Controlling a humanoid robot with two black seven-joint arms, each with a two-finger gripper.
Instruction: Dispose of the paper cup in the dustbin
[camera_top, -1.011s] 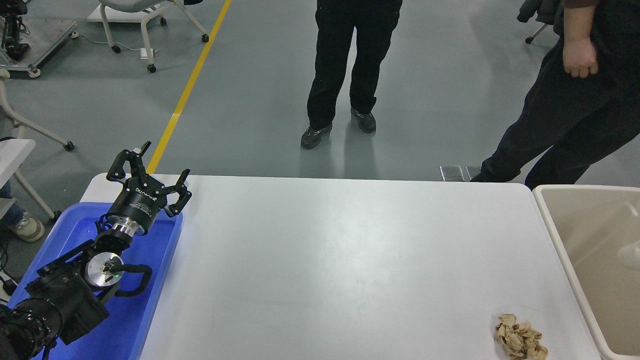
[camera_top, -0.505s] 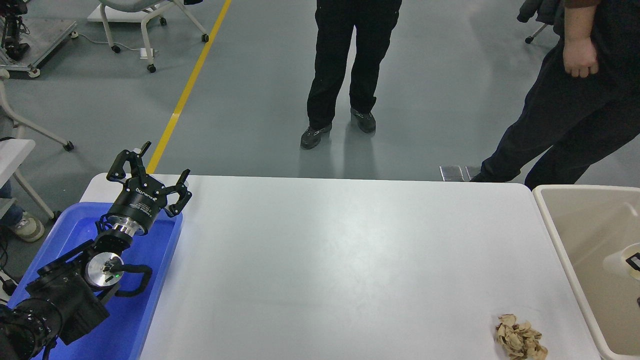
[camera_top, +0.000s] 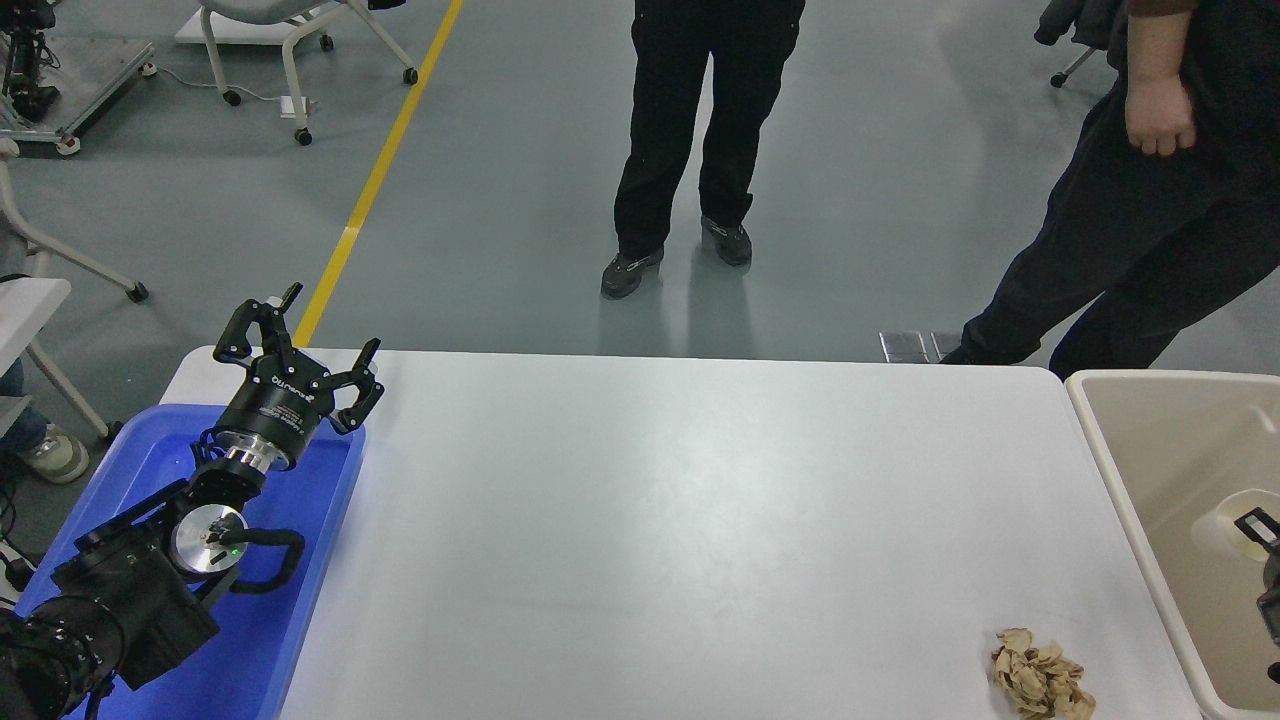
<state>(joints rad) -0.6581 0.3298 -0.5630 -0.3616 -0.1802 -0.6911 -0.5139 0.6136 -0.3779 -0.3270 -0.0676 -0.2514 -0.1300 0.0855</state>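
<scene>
The white paper cup (camera_top: 1222, 522) hangs over the inside of the beige dustbin (camera_top: 1105, 440) at the table's right end, with its pale cream inside partly showing. My right gripper (camera_top: 1258, 530) comes in from the right edge, mostly cut off. One black finger (camera_top: 1254, 524) lies on the cup's rim, and the gripper is shut on the cup. My left gripper (camera_top: 305, 348) is open and empty, parked over the blue tray (camera_top: 300, 600) at the lower left.
A crumpled tan paper wad (camera_top: 1040, 675) lies on the white table (camera_top: 680, 520) near its front right corner. Two people in dark trousers (camera_top: 690, 130) stand beyond the far edge, one (camera_top: 1150, 230) close to the dustbin's far corner.
The cup has moved left, further into view over the dustbin, and more of my right gripper now shows at the right edge. The left arm has not moved.
</scene>
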